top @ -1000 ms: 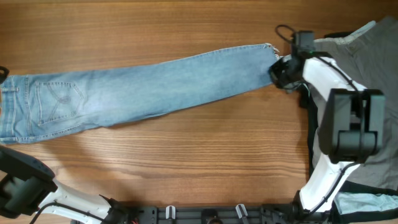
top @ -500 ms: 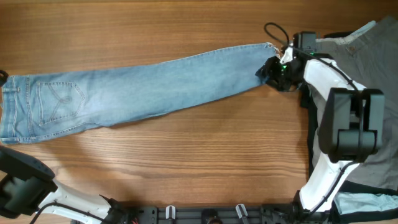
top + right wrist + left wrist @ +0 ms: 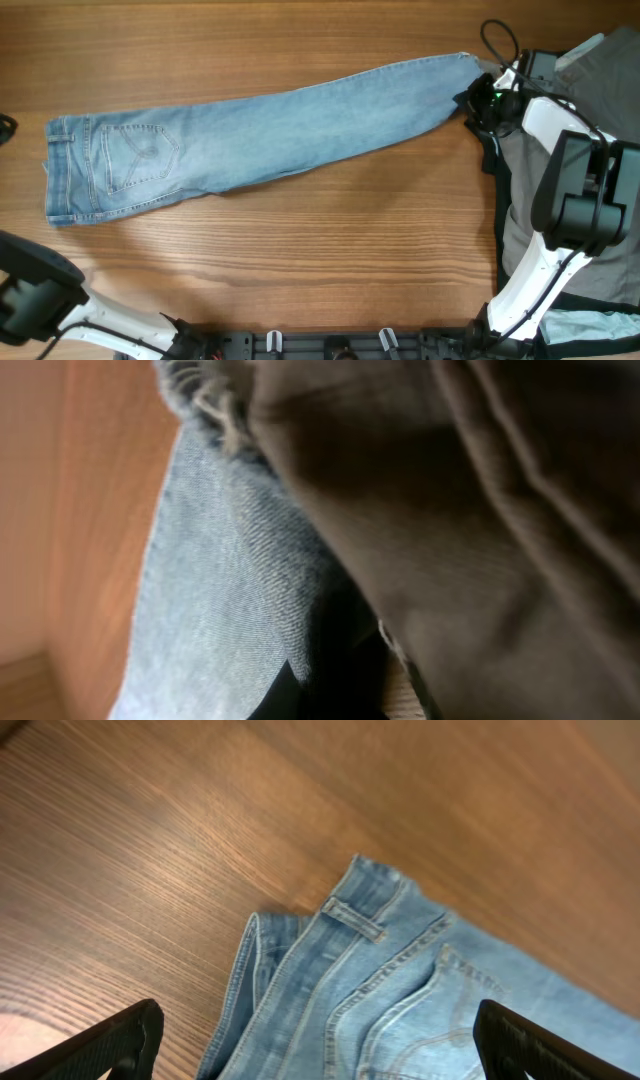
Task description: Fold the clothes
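The light-blue jeans (image 3: 280,130) lie stretched flat across the table, waistband and back pocket at the left, frayed hem at the right. My right gripper (image 3: 480,100) is shut on the hem end, at the edge of the large grey garment (image 3: 590,90). The right wrist view shows denim (image 3: 220,590) against grey cloth (image 3: 450,510). My left gripper (image 3: 320,1060) is open, its fingers wide apart above the waistband (image 3: 420,1000), touching nothing. In the overhead view only a dark tip shows at the left edge (image 3: 4,126).
The wooden table (image 3: 300,260) is bare in front of the jeans. The grey garment covers the right side under my right arm. Pale-blue cloth (image 3: 590,330) lies at the bottom right corner. The arm bases stand along the front edge.
My right gripper has moved right with the hem, and the whole pair of jeans has slid to the right; the waistband has left the table's left edge.
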You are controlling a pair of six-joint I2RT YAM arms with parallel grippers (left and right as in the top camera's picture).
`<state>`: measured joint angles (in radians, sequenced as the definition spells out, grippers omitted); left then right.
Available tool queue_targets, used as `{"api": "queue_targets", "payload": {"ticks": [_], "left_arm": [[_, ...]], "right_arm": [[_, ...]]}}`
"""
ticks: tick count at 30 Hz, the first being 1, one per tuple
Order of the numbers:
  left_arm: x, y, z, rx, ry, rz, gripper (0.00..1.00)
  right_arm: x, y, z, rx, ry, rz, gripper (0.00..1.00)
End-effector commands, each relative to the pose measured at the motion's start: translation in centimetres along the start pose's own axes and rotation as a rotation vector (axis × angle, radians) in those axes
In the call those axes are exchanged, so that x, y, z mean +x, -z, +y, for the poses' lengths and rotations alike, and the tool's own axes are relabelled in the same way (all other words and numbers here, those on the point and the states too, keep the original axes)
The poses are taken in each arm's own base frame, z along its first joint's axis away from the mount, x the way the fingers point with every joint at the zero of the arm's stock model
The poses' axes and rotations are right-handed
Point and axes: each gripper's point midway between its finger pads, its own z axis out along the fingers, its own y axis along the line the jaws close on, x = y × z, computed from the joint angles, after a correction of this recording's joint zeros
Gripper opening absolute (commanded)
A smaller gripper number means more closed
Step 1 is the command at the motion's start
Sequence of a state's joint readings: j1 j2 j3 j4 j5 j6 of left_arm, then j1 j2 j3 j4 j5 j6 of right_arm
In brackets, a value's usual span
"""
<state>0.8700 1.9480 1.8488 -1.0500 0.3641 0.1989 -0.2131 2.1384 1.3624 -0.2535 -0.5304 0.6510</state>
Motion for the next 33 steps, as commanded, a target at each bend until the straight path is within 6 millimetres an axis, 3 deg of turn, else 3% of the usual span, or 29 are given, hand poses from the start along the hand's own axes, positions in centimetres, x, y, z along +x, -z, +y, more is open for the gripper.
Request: {"api": "queue_targets", "payload": {"ticks": [1, 2, 4, 6, 8, 12, 16, 18, 22, 23, 24, 26, 27, 30, 33], "left_arm": [[1.9, -4.9, 1.0, 0.05, -0.087, 0.105, 1.0], [2.2, -6.1, 0.7, 0.093, -0.102, 0.115, 1.0], [2.7, -8.2, -0.1, 0.183, -0.151, 0.127, 1.0], [2.8, -10.5, -0.4, 0.212, -0.201, 0.129, 1.0], [2.6, -11.9, -1.9, 0.282, -0.287, 0.1, 1.0], [0.7, -14.1, -4.6, 0.298, -0.433, 0.015, 0.98], [-0.5, -16.1, -6.3, 0.273, -0.511, -0.034, 0.88], [-0.1, -16.7, -6.5, 0.278, -0.512, -0.022, 0.77], [1.6, -18.1, -5.4, 0.256, -0.482, 0.048, 0.84], [1.8, -18.3, -5.4, 0.258, -0.474, 0.056, 0.78], [2.1, -18.3, -5.4, 0.259, -0.449, 0.069, 0.61], [2.3, -17.8, -5.2, 0.259, -0.424, 0.083, 0.13], [2.2, -17.2, -5.0, 0.253, -0.374, 0.088, 0.04], [0.8, -13.6, -4.5, 0.23, -0.276, 0.059, 0.04], [1.1, -8.5, -5.2, 0.224, -0.226, 0.077, 0.04]], "right_arm": [[-0.3, -0.1, 1.8, -0.083, 0.008, 0.033, 0.42], [0.1, 0.0, 2.2, -0.107, 0.005, 0.055, 0.63], [1.2, 0.0, 1.7, -0.094, -0.027, 0.105, 0.74], [2.9, 0.1, 0.2, -0.028, -0.05, 0.163, 0.76], [4.0, 0.3, -0.4, -0.003, -0.051, 0.204, 0.76], [5.3, 0.3, -0.3, -0.004, -0.029, 0.254, 0.76], [6.0, 0.1, 0.1, -0.002, -0.024, 0.269, 0.75], [6.1, 0.0, 0.1, -0.001, -0.026, 0.271, 0.75], [6.1, 0.0, 0.1, -0.001, -0.027, 0.271, 0.75], [6.1, 0.0, 0.1, -0.001, -0.027, 0.271, 0.75], [6.1, 0.0, 0.1, -0.001, -0.027, 0.272, 0.75], [6.1, 0.0, 0.1, -0.001, -0.026, 0.271, 0.74], [6.1, 0.1, 0.2, -0.005, -0.026, 0.274, 0.74], [5.8, 0.0, 0.4, -0.015, -0.017, 0.264, 0.72], [5.5, -0.1, 0.2, -0.004, -0.01, 0.247, 0.72]]}}
